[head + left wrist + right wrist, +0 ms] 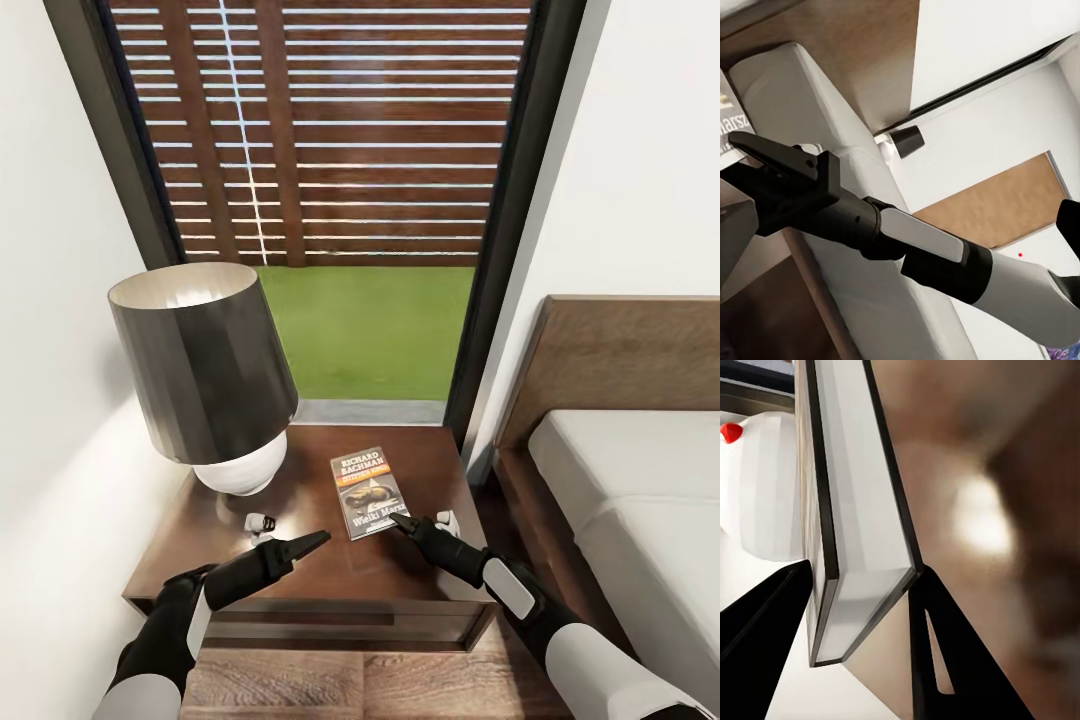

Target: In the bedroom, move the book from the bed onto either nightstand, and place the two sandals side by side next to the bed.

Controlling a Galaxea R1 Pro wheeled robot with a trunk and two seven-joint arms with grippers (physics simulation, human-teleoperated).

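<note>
Left black gripper: over the near nightstand top, fingers wide apart, empty. Right black gripper: fingers clamped on the near corner of the thin dark paperback book. Book: held over the glossy dark brown wooden nightstand, beside the black-shaded white-based lamp. Dark-framed pale bed: right.

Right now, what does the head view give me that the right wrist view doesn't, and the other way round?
Head view: the book held over the nightstand beside the lamp, the bed to the right. Right wrist view: close up, a finger against each cover of the book. Both: the book at the right gripper.
</note>
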